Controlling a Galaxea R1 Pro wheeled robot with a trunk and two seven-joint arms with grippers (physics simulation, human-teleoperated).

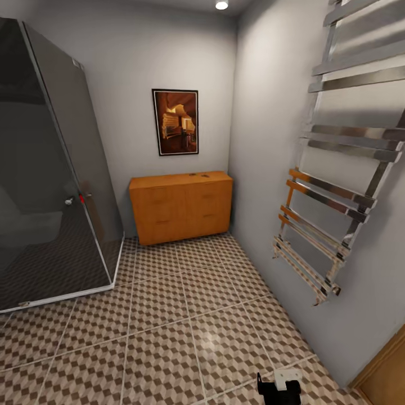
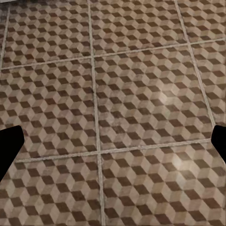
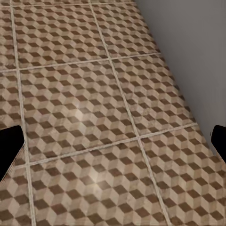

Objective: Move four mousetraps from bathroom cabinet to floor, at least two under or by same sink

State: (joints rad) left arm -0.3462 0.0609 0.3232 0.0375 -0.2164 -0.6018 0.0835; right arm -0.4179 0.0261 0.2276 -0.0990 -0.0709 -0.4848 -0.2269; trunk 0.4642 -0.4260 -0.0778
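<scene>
The orange-brown cabinet (image 1: 181, 207) stands against the far wall, under a framed picture. On its top lie two small flat things (image 1: 199, 175), too small to tell whether they are mousetraps. The cube-patterned bathroom floor (image 1: 185, 332) runs from me to the cabinet. In the left wrist view my left gripper (image 2: 113, 146) is open, its black fingertips (image 2: 9, 146) wide apart above bare tiles. My right gripper (image 3: 113, 146) is likewise open over tiles beside the grey wall. A black and white part of my right arm (image 1: 279, 387) shows at the head view's lower edge. The bathroom sink is out of view.
A dark glass shower cabin (image 1: 50, 185) fills the left side. A chrome towel-rail ladder (image 1: 337, 185) juts from the right wall. A wooden door edge (image 1: 388, 377) is at the lower right. A lane of floor leads between shower and wall.
</scene>
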